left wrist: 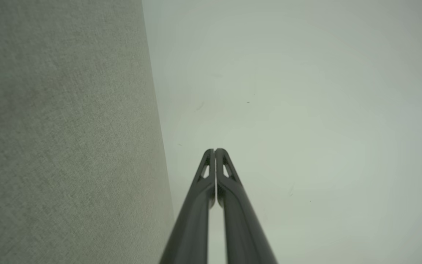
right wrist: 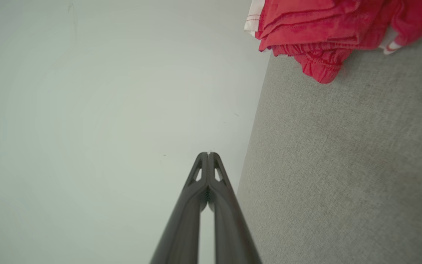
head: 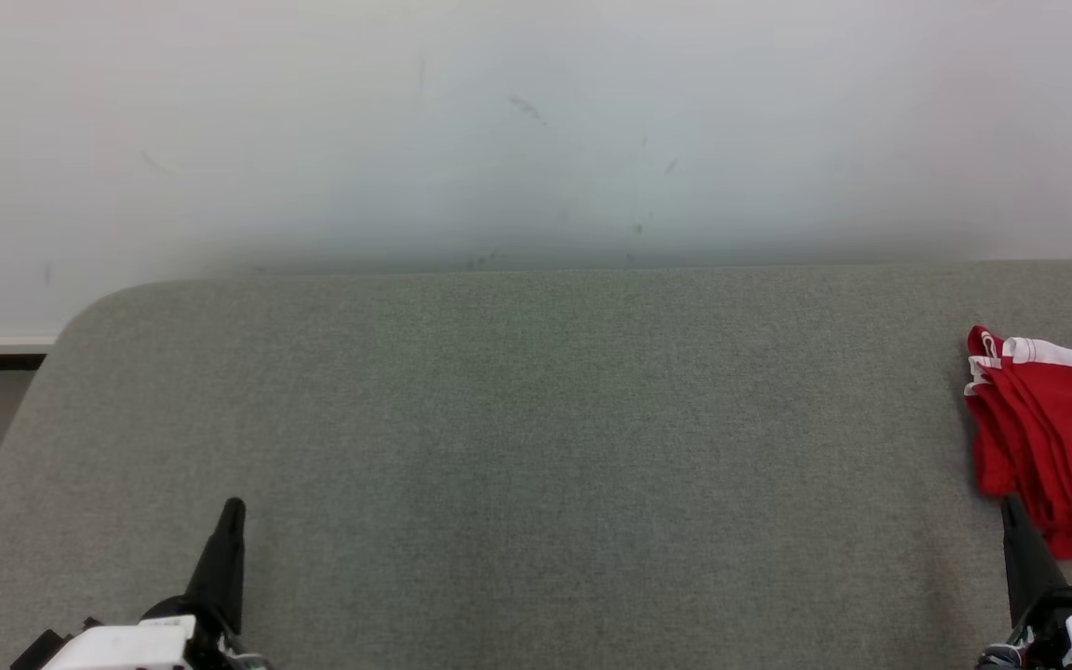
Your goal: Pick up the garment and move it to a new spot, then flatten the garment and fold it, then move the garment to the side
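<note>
Folded red, white-trimmed fabric garment [head: 1057, 437] lies lengthwise near-to-far on grey felt table [head: 536, 447]; left gripper [head: 233, 507] and right gripper [head: 1011, 503] fingers pressed together.

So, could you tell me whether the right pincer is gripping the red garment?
No, the right pincer is shut on nothing, and the red garment lies apart from it on the grey surface.
</note>
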